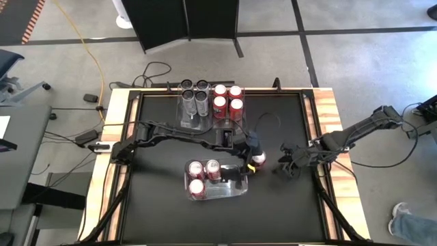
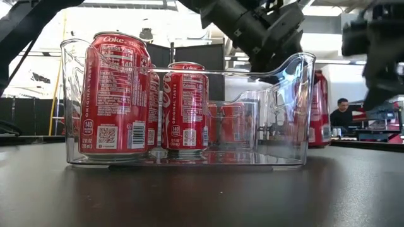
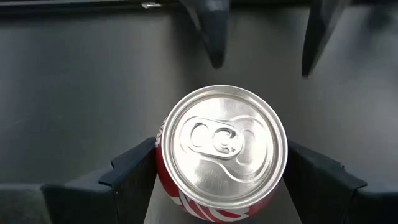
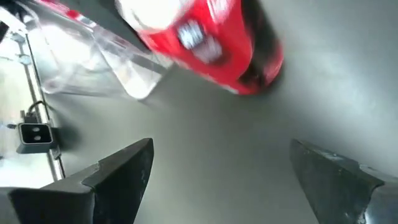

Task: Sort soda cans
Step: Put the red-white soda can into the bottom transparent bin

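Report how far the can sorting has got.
Done: three red cans stand in the near bin. In hand: the left end effector brackets one more red can just beside that bin; the right end effector moves open nearby. Left: four red cans and four silver cans in the two far bins.

red cans, silver cans, black table

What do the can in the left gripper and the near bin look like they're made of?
Red can: likely aluminium, given its dull brushed silver top with pull tab and its painted side. Near bin: clear glossy plastic, probably rigid, since the cans show through its walls.
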Controlling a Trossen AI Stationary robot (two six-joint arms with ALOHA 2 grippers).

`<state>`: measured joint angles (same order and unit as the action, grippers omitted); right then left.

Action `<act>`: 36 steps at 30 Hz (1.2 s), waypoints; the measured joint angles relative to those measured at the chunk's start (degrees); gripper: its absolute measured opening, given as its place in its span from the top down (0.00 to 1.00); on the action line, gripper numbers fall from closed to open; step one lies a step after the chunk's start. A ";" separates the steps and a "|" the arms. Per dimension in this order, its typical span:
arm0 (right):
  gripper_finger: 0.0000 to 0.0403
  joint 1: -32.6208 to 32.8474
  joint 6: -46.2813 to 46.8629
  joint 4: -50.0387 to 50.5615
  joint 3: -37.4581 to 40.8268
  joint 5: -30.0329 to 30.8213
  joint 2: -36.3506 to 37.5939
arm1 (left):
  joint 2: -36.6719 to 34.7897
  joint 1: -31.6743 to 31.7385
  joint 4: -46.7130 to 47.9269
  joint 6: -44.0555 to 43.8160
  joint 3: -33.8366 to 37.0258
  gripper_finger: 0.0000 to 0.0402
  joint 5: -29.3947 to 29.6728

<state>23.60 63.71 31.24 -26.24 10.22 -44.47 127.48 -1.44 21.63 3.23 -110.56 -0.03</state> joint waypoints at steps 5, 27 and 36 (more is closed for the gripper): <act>0.04 -2.15 -6.36 8.03 -7.77 0.38 -0.24 | 0.00 -0.08 2.04 2.08 0.17 0.26 -0.08; 0.04 -9.10 -20.12 7.72 -11.63 1.50 -0.89 | 0.02 0.16 5.04 -0.36 0.07 0.19 -0.09; 0.04 -8.63 -27.69 -0.62 -11.63 1.99 -1.01 | 0.02 0.14 3.92 -1.91 0.04 0.11 0.01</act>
<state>14.97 36.02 30.62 -37.87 12.22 -45.48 127.50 -1.30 25.56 1.32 -110.52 -0.01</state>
